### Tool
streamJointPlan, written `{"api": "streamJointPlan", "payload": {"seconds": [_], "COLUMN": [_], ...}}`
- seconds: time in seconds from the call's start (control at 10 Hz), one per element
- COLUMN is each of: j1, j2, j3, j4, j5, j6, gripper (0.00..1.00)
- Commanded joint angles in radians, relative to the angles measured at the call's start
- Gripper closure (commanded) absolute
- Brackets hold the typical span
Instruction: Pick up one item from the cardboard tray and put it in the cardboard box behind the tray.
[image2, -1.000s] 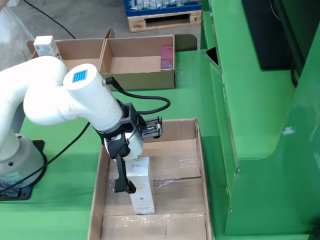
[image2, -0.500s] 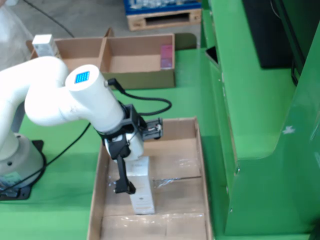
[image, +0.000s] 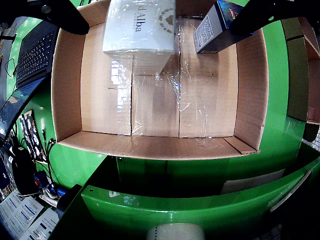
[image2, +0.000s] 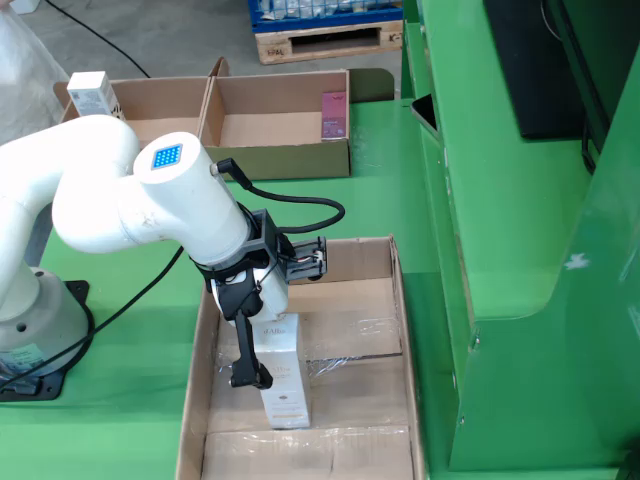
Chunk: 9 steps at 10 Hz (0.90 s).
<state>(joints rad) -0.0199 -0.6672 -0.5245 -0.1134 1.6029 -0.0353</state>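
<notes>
The main worry from where I stand is a poor hold on the white carton (image2: 281, 372): it stands tall and narrow on the tray (image2: 196, 400) floor, and if the gripper (image2: 262, 345) has it only near its top, any lift or swing toward the far box (image2: 283, 158) could let it tilt, slip out, or clip the tray's wall on the way up. A second risk is the dark carton (image: 214, 27) seen in the wrist view, lying just right of the white one; a finger closing wide could nudge or catch it. The cable (image2: 290, 205) looping off the arm could also snag if the wrist turns far. As for where things are: in the fixed view the white carton stands upright in the near-left part of the tray, and the gripper hangs right over and around its upper half, one dark finger (image2: 245, 345) running down its left face. In the wrist view the carton takes up only the left-middle part of the wide space between the two dark fingers at the top edge. They are not pressing on it, merely straddling it.
</notes>
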Motion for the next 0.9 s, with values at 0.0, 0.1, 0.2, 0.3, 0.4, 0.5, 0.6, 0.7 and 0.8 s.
{"api": "streamJointPlan", "payload": {"seconds": [0.0,0.1,0.2,0.3,0.4,0.5,0.6,0.7,0.8], "j1": [0.005,0.005,0.005,0.005,0.005,0.005,0.005,0.005,0.005], "j2": [0.023,0.023,0.023,0.023,0.023,0.023,0.023,0.023,0.023], "j3": [0.03,0.03,0.03,0.03,0.03,0.03,0.03,0.03,0.03], "j4": [0.011,0.011,0.011,0.011,0.011,0.011,0.011,0.011,0.011], "j5": [0.004,0.004,0.004,0.004,0.004,0.004,0.004,0.004,0.004], "j6": [-0.005,-0.005,-0.005,-0.005,-0.005,-0.005,-0.005,-0.005,-0.005], "gripper": [0.0,0.0,0.0,0.1,0.2,0.3,0.4,0.5,0.6]}}
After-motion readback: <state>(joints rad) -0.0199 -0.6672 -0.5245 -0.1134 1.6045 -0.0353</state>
